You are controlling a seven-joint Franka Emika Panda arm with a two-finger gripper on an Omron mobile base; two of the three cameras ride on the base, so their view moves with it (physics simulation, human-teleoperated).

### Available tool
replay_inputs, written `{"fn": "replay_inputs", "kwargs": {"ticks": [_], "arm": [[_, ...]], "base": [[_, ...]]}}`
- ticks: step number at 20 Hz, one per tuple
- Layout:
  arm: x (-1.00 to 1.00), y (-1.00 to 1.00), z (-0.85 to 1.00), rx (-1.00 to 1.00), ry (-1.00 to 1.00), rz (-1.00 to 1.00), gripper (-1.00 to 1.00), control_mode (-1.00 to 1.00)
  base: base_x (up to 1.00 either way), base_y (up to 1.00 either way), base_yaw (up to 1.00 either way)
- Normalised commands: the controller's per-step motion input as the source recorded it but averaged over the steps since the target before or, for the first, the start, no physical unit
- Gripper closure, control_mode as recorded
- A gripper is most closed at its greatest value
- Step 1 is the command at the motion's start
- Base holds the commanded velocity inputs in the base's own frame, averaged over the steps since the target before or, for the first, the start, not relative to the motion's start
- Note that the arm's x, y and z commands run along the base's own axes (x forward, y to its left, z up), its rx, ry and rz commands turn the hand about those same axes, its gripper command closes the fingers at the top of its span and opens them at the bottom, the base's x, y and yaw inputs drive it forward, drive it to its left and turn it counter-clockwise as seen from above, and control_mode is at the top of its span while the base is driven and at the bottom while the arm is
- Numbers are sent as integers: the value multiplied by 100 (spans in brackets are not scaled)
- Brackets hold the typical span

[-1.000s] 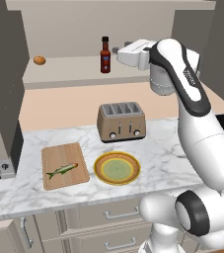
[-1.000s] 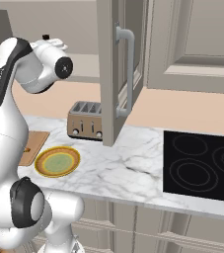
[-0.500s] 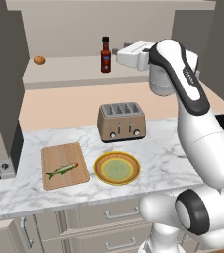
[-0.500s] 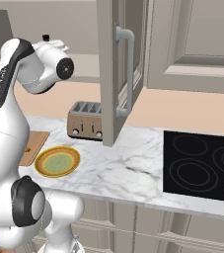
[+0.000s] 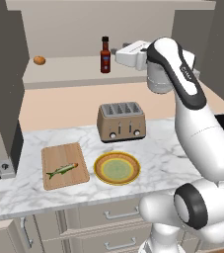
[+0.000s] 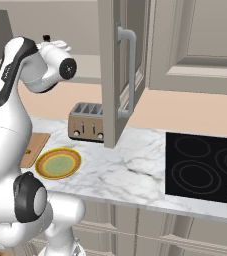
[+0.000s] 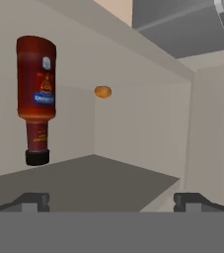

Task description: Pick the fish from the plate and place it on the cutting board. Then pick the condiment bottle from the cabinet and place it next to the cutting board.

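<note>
The fish (image 5: 61, 170) lies on the cutting board (image 5: 59, 153), left of the bare plate (image 5: 98, 170) on the marble counter. Up on the cabinet ledge (image 5: 69, 69) the condiment bottle (image 5: 105, 57) stands upright. My gripper (image 5: 118, 55) hovers at ledge height just right of the bottle, a small gap apart. The hand view is rolled over, so the bottle (image 7: 36, 89) hangs cap-down at upper left, off to one side of the open gripper (image 7: 113, 201). Nothing lies between the fingertips (image 7: 34, 200). The plate (image 6: 40, 167) and a corner of the board (image 6: 35, 145) also show in the right base view.
A small orange round thing (image 5: 39, 60) sits at the ledge's far left. A toaster (image 5: 122, 121) stands on the counter below the bottle. An open cabinet door (image 6: 115, 75) with a metal handle hangs right of the arm. A black stove top (image 6: 205, 165) lies further right.
The hand has crept slightly left toward the bottle. The bottle, fish, board and plate have not moved.
</note>
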Motion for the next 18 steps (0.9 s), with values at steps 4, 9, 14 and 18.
{"fn": "replay_inputs", "kwargs": {"ticks": [4,9,14,18], "arm": [[17,0,-2,0,0,0,-100,-100],[18,0,-5,0,0,0,-100,-100],[19,0,-7,0,0,0,-100,-100],[16,0,-3,0,0,0,-100,-100]], "base": [[0,0,0],[0,0,0],[0,0,0],[0,0,0]]}}
